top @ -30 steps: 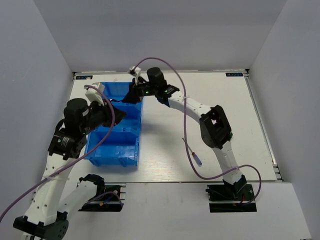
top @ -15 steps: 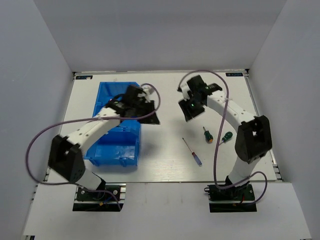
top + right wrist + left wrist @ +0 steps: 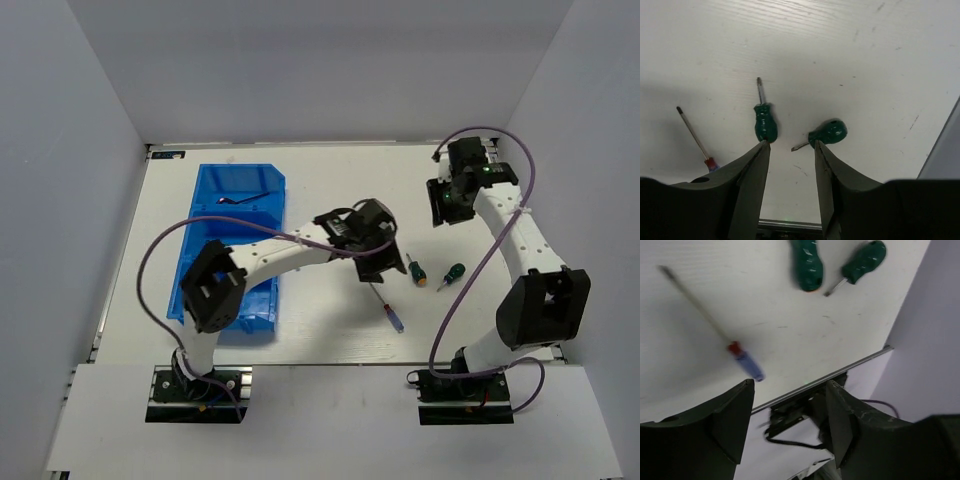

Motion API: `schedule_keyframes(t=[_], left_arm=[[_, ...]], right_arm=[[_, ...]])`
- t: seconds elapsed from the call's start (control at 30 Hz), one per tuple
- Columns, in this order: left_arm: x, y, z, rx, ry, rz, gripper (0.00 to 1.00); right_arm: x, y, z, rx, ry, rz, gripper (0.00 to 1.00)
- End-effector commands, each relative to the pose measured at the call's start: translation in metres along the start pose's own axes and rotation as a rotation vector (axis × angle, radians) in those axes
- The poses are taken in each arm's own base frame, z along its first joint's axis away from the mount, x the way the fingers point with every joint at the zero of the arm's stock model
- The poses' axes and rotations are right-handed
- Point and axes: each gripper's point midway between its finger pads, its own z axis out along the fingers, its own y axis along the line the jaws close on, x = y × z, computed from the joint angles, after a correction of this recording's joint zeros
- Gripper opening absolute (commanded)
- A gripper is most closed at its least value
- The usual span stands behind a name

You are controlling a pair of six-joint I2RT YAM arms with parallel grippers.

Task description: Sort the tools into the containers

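Blue moulded plastic forms the rectangular three-compartment bin (image 3: 212, 185) on the white tabletop (image 3: 330, 190). A dark thin L-shaped hex key (image 3: 245, 198) lies in its far compartment. Right of the bin lie a slim blue-handled precision screwdriver (image 3: 388, 308) and, farther right, two stubby green-handled screwdrivers (image 3: 414, 270). The left gripper (image 3: 375, 262) hovers well above them.

Left wrist: smooth dark fingers (image 3: 735, 410) spread apart, empty, over the slim steel shaft and its red collar.

Right wrist: the right gripper (image 3: 790, 150) also has its fingers parted and holds nothing, above the bulbous green handles and the faintly scuffed tabletop.
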Motion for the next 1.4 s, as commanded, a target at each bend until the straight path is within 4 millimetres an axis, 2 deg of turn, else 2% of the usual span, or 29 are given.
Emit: schedule_keyframes(t=[0.0,0.03,0.07,0.13,0.17,0.2,0.37,0.4,0.47,0.5,0.67,0.73,0.87,0.9,1.07,1.1,1.17,1.2,1.23,1.3,1.37], left_arm=[[0.019,-0.047,0.007,0.012,-0.021,-0.108,0.69],[0.019,-0.057,0.019,-0.007,-0.022,-0.117,0.69],[0.032,-0.038,0.024,-0.112,0.014,-0.134,0.69],[0.049,-0.030,0.035,-0.183,0.087,-0.186,0.66],[0.057,-0.016,0.045,-0.231,0.120,-0.194,0.65],[0.062,-0.015,0.044,-0.243,0.128,-0.187,0.65],[0.065,-0.024,0.029,-0.254,0.035,-0.153,0.60],[0.068,-0.014,0.030,-0.308,0.046,-0.154,0.60],[0.071,-0.004,0.039,-0.361,0.058,-0.155,0.60],[0.078,0.006,0.041,-0.403,0.071,-0.148,0.59],[0.079,0.025,0.059,-0.440,0.058,-0.144,0.59],[0.081,0.039,0.068,-0.483,0.058,-0.133,0.59],[0.081,0.042,0.074,-0.494,0.061,-0.132,0.59],[0.082,0.044,0.080,-0.497,0.062,-0.132,0.59],[0.081,0.052,0.098,-0.502,0.056,-0.120,0.59],[0.081,0.058,0.103,-0.519,0.049,-0.117,0.57],[0.082,0.062,0.106,-0.529,0.054,-0.108,0.45],[0.083,0.065,0.104,-0.541,0.057,-0.108,0.36],[0.086,0.075,0.102,-0.575,0.068,-0.097,0.21],[0.090,0.096,0.099,-0.629,0.072,-0.093,0.14],[0.087,0.106,0.087,-0.637,0.063,-0.088,0.02]], right_arm=[[-0.010,-0.020,-0.010,0.037,-0.035,0.122,0.47],[-0.009,-0.019,-0.012,0.033,-0.038,0.161,0.47],[-0.009,-0.018,-0.014,0.017,-0.047,0.175,0.47],[-0.008,-0.024,-0.020,0.020,-0.073,0.204,0.47],[-0.006,-0.022,-0.021,0.006,-0.071,0.207,0.47],[-0.005,-0.025,-0.022,0.006,-0.076,0.222,0.47],[0.006,-0.031,-0.028,0.006,-0.093,0.276,0.47],[0.006,-0.025,-0.031,-0.027,-0.104,0.276,0.47],[0.011,-0.026,-0.029,-0.035,-0.095,0.301,0.47],[0.013,-0.024,-0.029,-0.048,-0.095,0.303,0.47],[0.016,-0.022,-0.032,-0.071,-0.105,0.335,0.47],[0.021,-0.020,-0.032,-0.078,-0.103,0.321,0.47],[0.031,-0.014,-0.032,-0.093,-0.092,0.342,0.47],[0.034,-0.023,-0.031,-0.079,-0.098,0.369,0.47],[0.050,-0.017,-0.024,-0.100,-0.072,0.385,0.47],[0.050,-0.017,-0.026,-0.100,-0.077,0.389,0.47],[0.056,-0.016,-0.023,-0.101,-0.065,0.397,0.47],[0.060,-0.015,-0.023,-0.100,-0.061,0.400,0.47],[0.061,-0.016,-0.023,-0.100,-0.061,0.402,0.47],[0.064,-0.015,-0.022,-0.102,-0.061,0.408,0.47],[0.070,-0.014,-0.019,-0.106,-0.047,0.404,0.47]])
